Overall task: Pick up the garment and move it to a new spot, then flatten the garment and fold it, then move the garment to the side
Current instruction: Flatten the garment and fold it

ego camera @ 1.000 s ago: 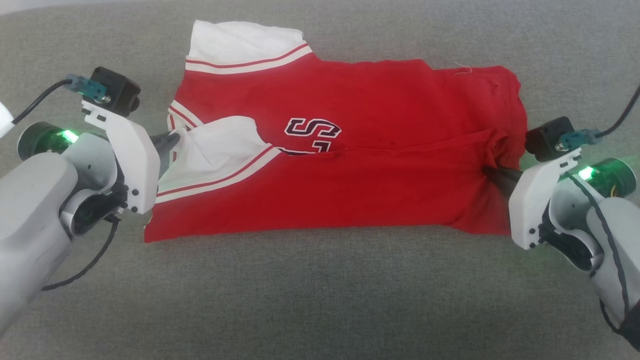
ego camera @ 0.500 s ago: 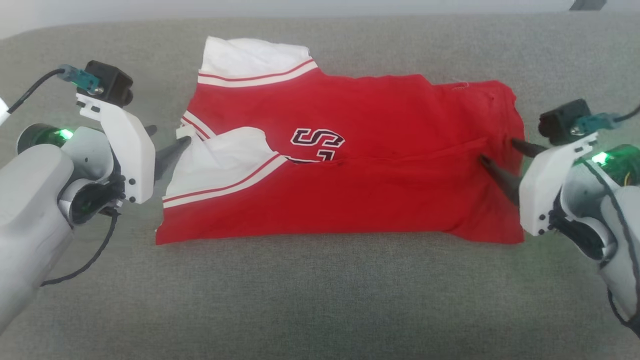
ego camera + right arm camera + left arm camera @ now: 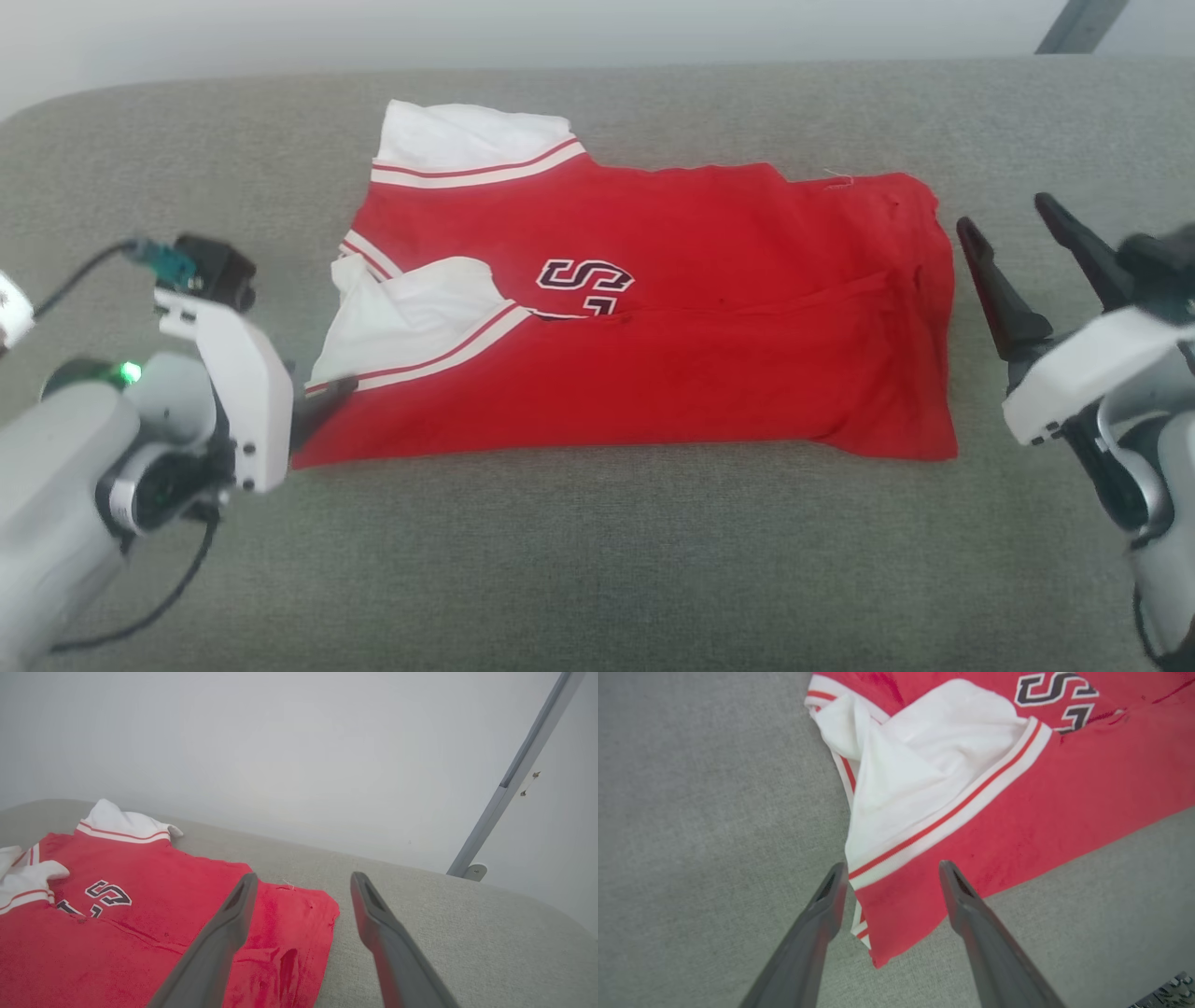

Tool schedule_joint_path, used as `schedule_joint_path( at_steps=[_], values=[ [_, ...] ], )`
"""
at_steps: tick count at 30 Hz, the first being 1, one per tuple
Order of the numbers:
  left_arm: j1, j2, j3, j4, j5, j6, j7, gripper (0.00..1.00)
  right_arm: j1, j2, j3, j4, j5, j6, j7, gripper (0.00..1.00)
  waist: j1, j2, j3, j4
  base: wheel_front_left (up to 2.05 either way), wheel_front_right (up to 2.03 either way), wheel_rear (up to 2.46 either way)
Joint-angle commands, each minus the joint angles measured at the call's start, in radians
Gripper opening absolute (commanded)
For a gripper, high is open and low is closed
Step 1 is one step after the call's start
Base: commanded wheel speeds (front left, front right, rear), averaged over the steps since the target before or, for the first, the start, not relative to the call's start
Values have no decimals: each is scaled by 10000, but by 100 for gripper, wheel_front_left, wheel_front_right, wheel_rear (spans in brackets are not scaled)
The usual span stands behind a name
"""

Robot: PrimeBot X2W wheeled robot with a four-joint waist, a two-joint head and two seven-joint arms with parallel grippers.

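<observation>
**Head view.** The garment [image 3: 709, 373] lies folded lengthwise on the grey cloth surface [image 3: 597, 569]. It sits midway between the surface's left and right edges and nearer the far edge than the near one. The near half is turned up over the far half, and the fold's edge runs across the middle. One white sleeve with striped trim sticks out at the garment's far-left corner, and a second lies on top at the left end. The black, white-outlined lettering is partly covered by the fold.

The left gripper [image 3: 325, 401] is at the garment's near-left corner, with one dark fingertip over the striped trim. The other finger is hidden behind the white mount. The right gripper [image 3: 1005, 213] is just beside the garment's right end and clear of it. Its fingers are spread wide with nothing between them.

**Left wrist view.** The fingers stand well apart and hold nothing. The garment's near-left corner shows between them, lying flat and unpinched. The tips do not touch the cloth.

**Right wrist view.** The fingers are wide apart and empty. One finger crosses in front of the garment's right end. A pale wall [image 3: 280, 742] stands beyond the far edge of the surface, with a slanted grey bar [image 3: 523, 765] against it.
</observation>
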Motion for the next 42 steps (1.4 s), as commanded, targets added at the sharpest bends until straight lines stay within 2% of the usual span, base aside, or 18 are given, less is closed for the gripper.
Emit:
schedule_joint_path(
  at_steps=[1, 2, 9, 13, 18, 19, 20, 21, 22, 27, 34, 42],
  values=[
    [242, 142, 20, -220, -212, 258, 98, 100, 252, 299, -345, -258, -293, 0, -338, 100, -1, -1, 24, -68, 0, 0, 0],
    [242, 142, 20, -220, -212, 258, 98, 100, 252, 299, -345, -258, -293, 0, -338, 100, -1, -1, 24, -68, 0, 0, 0],
    [765, 554, 54, -896, -533, 1092, 362, 100, 1113, 1515, -1780, -1117, -1437, 0, -1242, 100, -1, -1, 260, -345, 0, 0, 0],
    [937, 462, 120, -686, -788, 1330, 394, 100, 1462, 2035, -2225, -1424, -1767, 0, -1293, 100, -1, -1, 389, -498, 0, 0, 0],
    [1137, 141, 89, 20, -1026, 1477, 535, 100, 1816, 2245, -2346, -1576, -1815, 0, -809, 100, -1, -1, 495, -629, 0, 0, 0],
    [1160, 40, 84, 154, -1092, 1432, 528, 92, 1866, 2206, -2296, -1625, -1832, 0, -688, 100, -1, -1, 511, -638, 0, 0, 0],
    [1180, -60, 95, 299, -1180, 1410, 525, 56, 1906, 2211, -2253, -1650, -1735, 0, -514, 100, -1, -1, 524, -649, 0, 0, 0],
    [1168, -141, 36, 385, -1153, 1297, 577, 12, 1968, 2210, -2226, -1636, -1637, 0, -282, 100, -1, -1, 534, -653, 0, 0, 0],
    [1162, -227, 20, 471, -1190, 1216, 598, 0, 2010, 2168, -2196, -1648, -1587, 0, -62, 100, -1, -1, 540, -649, 0, 0, 0],
    [1087, -457, -35, 783, -1150, 887, 515, 0, 2223, 1992, -2048, -1685, -1070, 0, 1210, 100, -1, -1, 518, -525, 0, 0, 0],
    [906, -726, -101, 886, -978, 623, 428, 0, 2338, 1781, -1794, -1371, -255, 1, 3896, 100, -1, -1, 435, -145, 0, 0, 0],
    [721, -1038, -160, 838, -779, 434, 302, 0, 1729, 1624, -1667, -518, -161, 1, 6060, 100, -1, -1, 525, 306, 0, 0, 0]
  ],
)
